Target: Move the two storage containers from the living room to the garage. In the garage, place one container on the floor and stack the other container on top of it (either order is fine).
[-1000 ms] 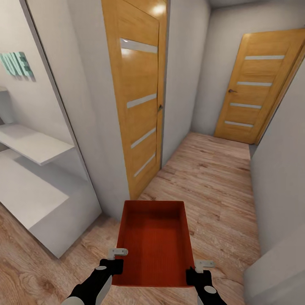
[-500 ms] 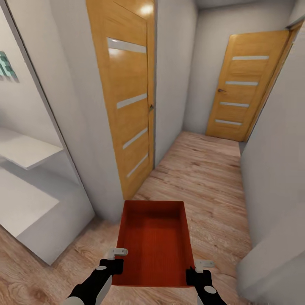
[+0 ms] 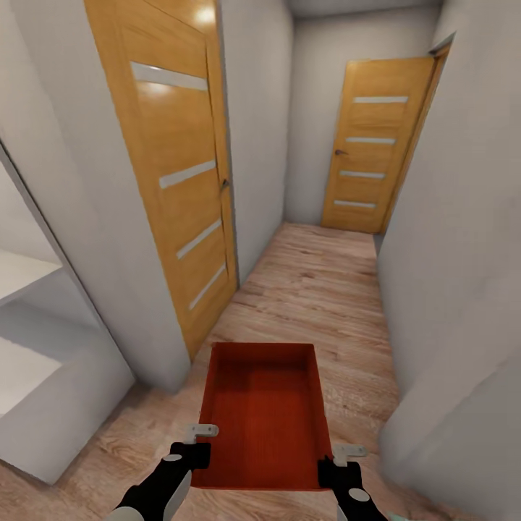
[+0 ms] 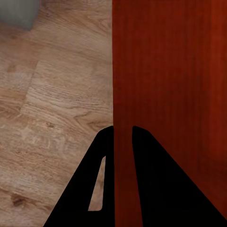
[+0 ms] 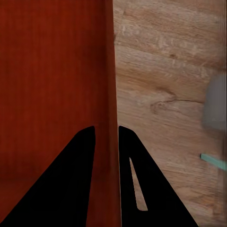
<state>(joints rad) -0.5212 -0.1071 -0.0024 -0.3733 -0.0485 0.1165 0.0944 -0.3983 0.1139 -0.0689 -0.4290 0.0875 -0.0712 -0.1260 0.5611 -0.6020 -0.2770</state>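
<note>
Left tool and right tool stay clamped on the storage container; camera view has advanced along the hallway.

both arms reach forward, left gripper and right gripper clamped shut.

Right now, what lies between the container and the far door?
In the head view, only bare wood plank floor lies between the container and the far door.
</note>
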